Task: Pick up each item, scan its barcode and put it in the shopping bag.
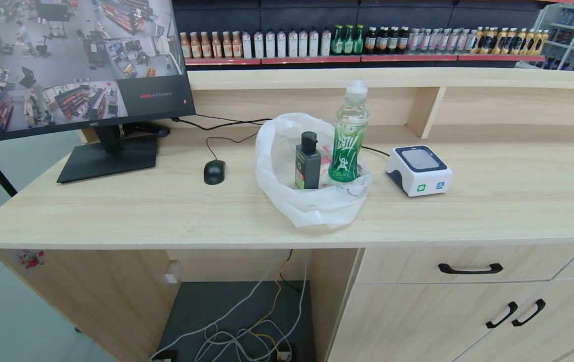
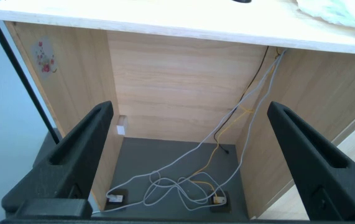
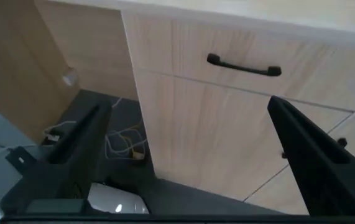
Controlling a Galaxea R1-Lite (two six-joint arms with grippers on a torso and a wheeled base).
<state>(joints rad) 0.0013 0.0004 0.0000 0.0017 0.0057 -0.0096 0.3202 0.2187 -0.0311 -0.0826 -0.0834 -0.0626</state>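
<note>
While left pincer (image 2: 189,111) and right pincer (image 3: 188,104) are released in front of the worktop (image 1: 115,211), shopping bag (image 1: 312,203) holds two bottles.
White crinkly bag lies beyond both pincers on worktop; dark bottle (image 1: 308,162), flat, black-capped, upright just beside taller green bottle (image 1: 347,138), clear-topped.

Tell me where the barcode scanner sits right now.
In the head view the scanner sits on the wooden counter, right of centre. It is just to the right of the plastic bag that holds the green bottle.

Green bottle (image 1: 348,131) and dark bottle (image 1: 308,161) upright inside white shopping bag (image 1: 312,203), scanner (image 1: 418,170) beside
</note>
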